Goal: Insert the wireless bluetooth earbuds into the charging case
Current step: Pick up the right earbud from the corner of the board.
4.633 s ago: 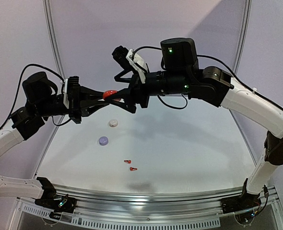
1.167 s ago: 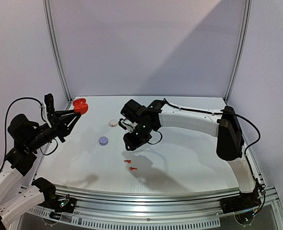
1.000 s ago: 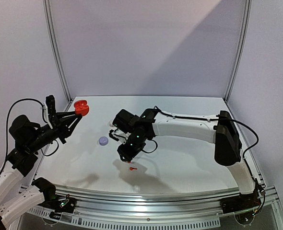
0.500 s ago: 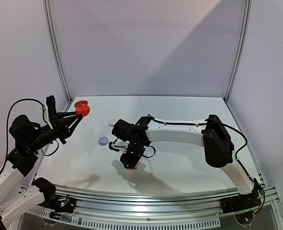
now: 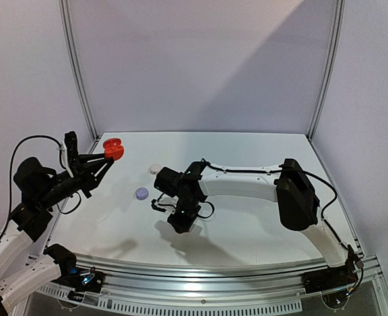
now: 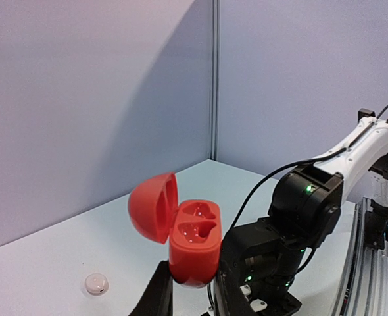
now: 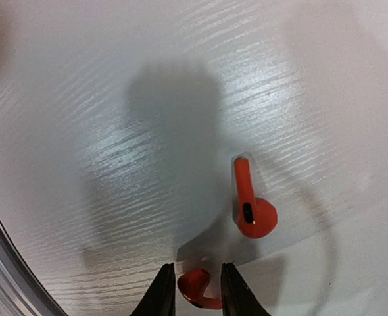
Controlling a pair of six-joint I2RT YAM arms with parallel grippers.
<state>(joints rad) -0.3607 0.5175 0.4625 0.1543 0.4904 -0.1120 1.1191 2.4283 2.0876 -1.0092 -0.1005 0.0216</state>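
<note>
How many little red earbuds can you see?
2. One red earbud lies on the table. The other earbud sits between the fingers of the right tool. Others may be hidden from these views.

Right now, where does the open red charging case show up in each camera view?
Top external: the red charging case sits left, about mid-height.
Left wrist: the case is lower centre, lid open leftward.
Right wrist: not in it.
Shared landmark: the white round case, right of it from above, lower left in the left wrist view.
</note>
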